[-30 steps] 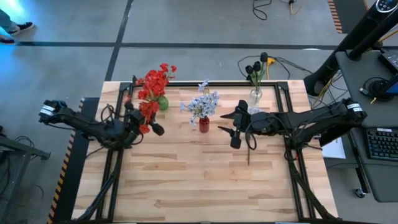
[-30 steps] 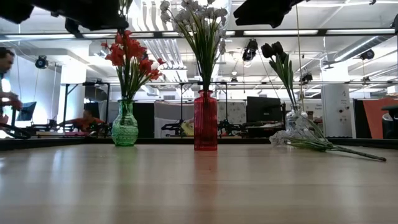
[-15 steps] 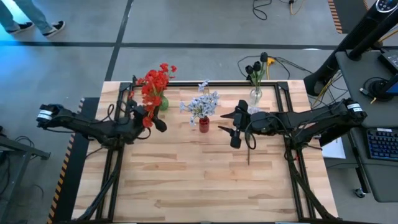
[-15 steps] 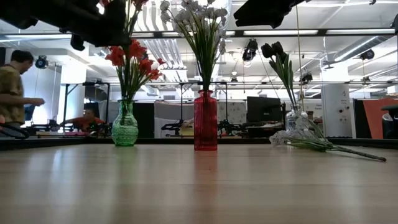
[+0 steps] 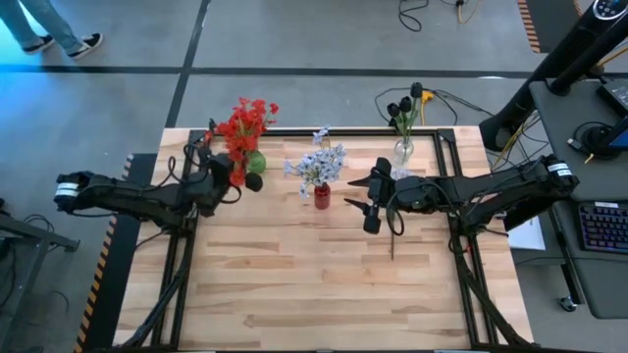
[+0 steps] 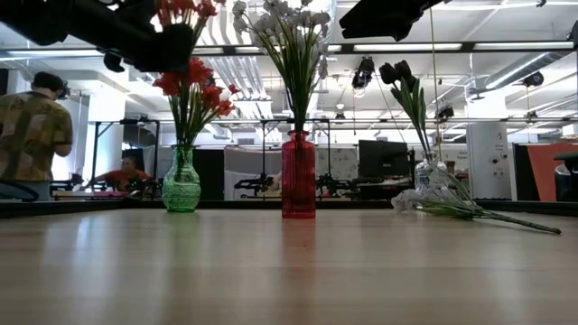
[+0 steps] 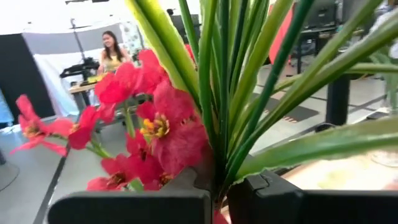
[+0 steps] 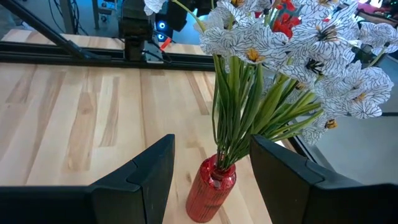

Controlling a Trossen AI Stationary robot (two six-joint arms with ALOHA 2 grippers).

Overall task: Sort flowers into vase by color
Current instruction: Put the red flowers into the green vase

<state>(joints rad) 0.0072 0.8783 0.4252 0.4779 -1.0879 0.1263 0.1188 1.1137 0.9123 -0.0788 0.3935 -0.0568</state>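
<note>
Three vases stand near the table's far edge. A green vase (image 5: 256, 162) (image 6: 181, 185) holds red flowers (image 5: 245, 120). The red vase (image 5: 322, 197) (image 8: 211, 185) holds pale blue-white flowers (image 5: 320, 161). The clear vase (image 5: 403, 150) (image 6: 428, 175) holds dark buds (image 5: 402, 103). My left gripper (image 5: 238, 177) hovers just left of the green vase, shut on a red flower (image 7: 163, 127). My right gripper (image 5: 369, 202) (image 8: 211, 180) hangs open right of the red vase, touching nothing. One more stem (image 5: 392, 233) (image 6: 488, 215) lies flat on the table. My left gripper pinches the red flower's green stalks and leaves (image 7: 219, 177) between its two fingers, close by the blooms. The flower is lifted clear of the table, up at the height of the red bunch. Whether its lower end reaches into the green vase cannot be told.
The near half of the wooden table (image 5: 314, 294) is bare. A black frame rail (image 5: 294, 131) runs along the far edge behind the vases. People (image 6: 32, 135) move in the room beyond.
My left gripper has carried the red flower toward the far edge and a little right, up to the green vase, so its blooms now merge with the red bunch there. It has stayed shut.
</note>
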